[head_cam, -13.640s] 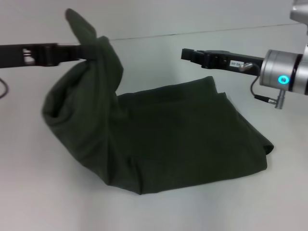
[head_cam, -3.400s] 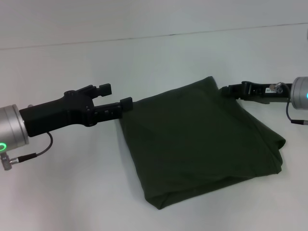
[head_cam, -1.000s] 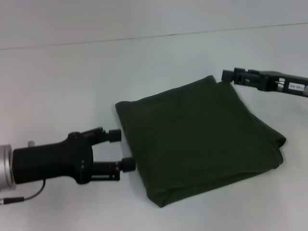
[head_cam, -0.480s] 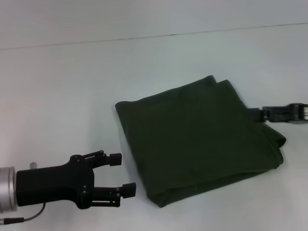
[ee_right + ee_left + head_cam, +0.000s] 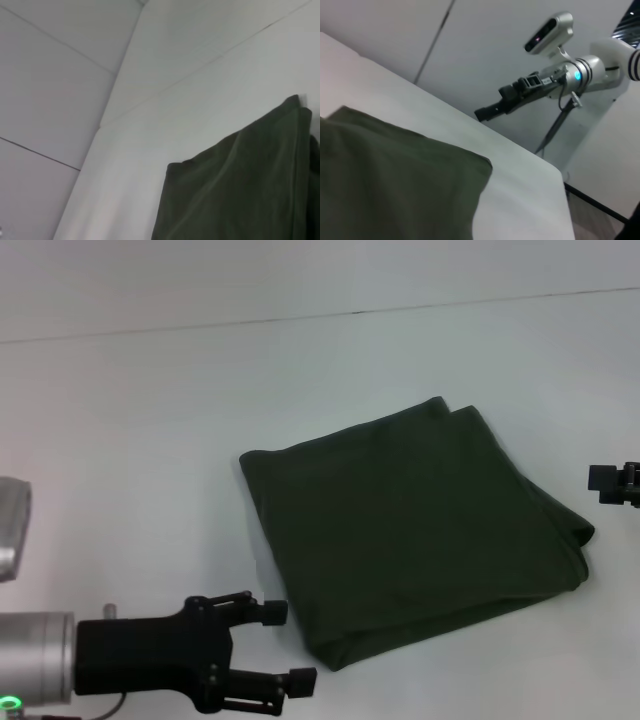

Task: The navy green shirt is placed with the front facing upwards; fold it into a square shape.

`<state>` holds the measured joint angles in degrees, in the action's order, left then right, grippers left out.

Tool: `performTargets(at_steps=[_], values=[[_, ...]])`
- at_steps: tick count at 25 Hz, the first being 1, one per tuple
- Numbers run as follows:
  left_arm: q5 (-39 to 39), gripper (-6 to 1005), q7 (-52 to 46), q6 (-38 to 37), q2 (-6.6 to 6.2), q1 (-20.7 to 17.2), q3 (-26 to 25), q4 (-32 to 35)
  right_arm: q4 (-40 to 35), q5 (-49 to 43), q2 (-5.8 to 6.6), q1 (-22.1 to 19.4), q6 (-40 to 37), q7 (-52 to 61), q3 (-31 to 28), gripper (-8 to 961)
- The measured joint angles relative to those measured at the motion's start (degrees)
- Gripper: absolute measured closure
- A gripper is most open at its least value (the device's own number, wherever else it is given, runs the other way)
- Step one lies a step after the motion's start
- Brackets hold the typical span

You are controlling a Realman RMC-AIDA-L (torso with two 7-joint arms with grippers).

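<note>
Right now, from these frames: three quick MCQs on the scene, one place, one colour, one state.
1. Where is the left gripper?
A. On top of the shirt
B. At the near left, beside the shirt's near corner, not touching it
C. Behind the shirt at the far edge

2. What colour is the folded cotton shirt?
A. Dark olive green
B. Bright red
C. White

3. What state is the shirt in?
A. Spread out flat with sleeves showing
B. Hanging from a gripper
C. Folded into a roughly square stack lying on the table

Key:
1 B: the head view shows the left gripper low on the left, with bare white table between its fingers and the dark olive-green cotton shirt.
2 A: the cloth reads dark olive in all three views.
3 C: layered edges show at the near corner, and the right gripper is off at the right edge, holding nothing.
</note>
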<state>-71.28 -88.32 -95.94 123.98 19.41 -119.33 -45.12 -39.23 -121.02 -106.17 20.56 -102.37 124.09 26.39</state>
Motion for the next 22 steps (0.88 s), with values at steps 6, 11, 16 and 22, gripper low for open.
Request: performTargets(at_steps=[6, 11, 16, 22], values=[[0.1, 55, 0.4, 3.4, 0.07, 2.7, 1.8, 2.9, 0.0, -0.1, -0.35, 0.4, 0.2, -0.1, -0.1, 100], [0.2, 77, 0.3, 5.8, -0.09, 4.1, 3.7, 3.9, 0.3, -2.7, -0.36, 0.9, 0.7, 0.9, 0.3, 100], [0.1, 96, 0.4, 6.0, -0.14, 4.3, 3.6, 3.4, 0.4, -6.6, -0.14, 1.0, 2.4, 2.9, -0.2, 100], [0.1, 96, 0.6, 6.4, -0.19, 4.9, 3.4, 3.4, 0.6, -8.2, -0.43, 1.2, 3.8, 3.8, 0.3, 99]])
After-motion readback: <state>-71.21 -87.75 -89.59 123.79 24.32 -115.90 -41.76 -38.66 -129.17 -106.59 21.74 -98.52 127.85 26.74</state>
